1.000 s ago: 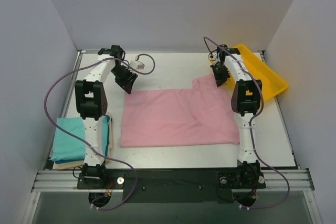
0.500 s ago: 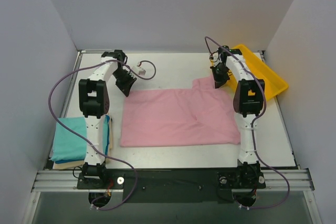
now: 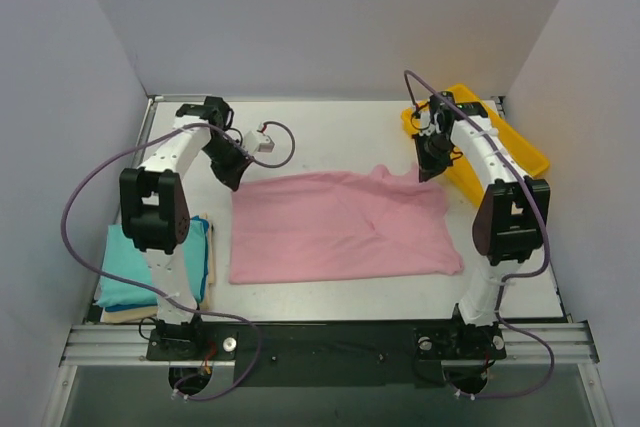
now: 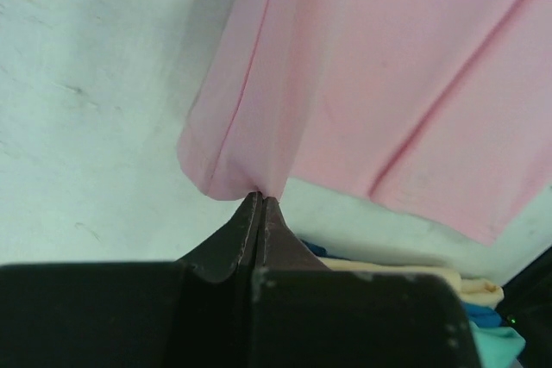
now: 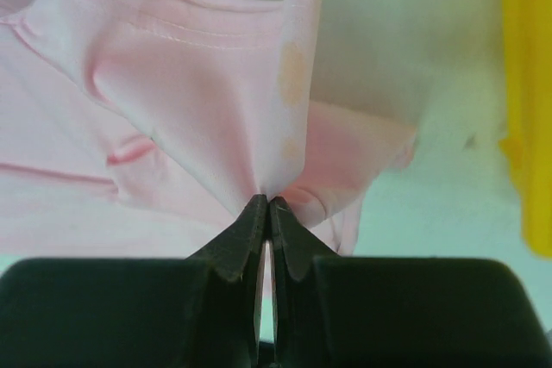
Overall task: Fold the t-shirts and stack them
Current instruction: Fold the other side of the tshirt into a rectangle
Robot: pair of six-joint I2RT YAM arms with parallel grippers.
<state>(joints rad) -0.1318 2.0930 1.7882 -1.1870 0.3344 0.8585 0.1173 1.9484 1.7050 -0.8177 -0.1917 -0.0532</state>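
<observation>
The soft pink shirt lies rumpled mid-table. The left gripper is pinched tight on its creased far-left corner. The right gripper is clamped on bunched cloth near a stitched hem, detail only the wrist views give. The top view shows most of the teal shirt, folded atop the cream shirt, and the rigid yellow tray.

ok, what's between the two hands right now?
The pink t-shirt: its far edge runs from left hand to right hand, each pinching it. Top view.
</observation>
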